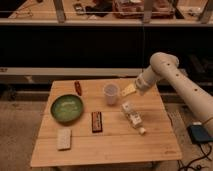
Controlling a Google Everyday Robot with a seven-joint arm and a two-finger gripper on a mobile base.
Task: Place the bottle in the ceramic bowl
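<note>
Nearest us, a pale pad sits on the worktop. The bottle lies on its side, ungrasped, well right of the ceramic bowl. The end effector hovers beside the cup, probably staging a reach; whether it is apart or together we cannot tell.

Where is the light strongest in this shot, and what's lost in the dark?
Camera view: warm light falls on the wooden table, so the ceramic bowl, the bottle and the cup read well; the gripper, above the table beside the cup, is lit too; the band behind the table is near black.
</note>
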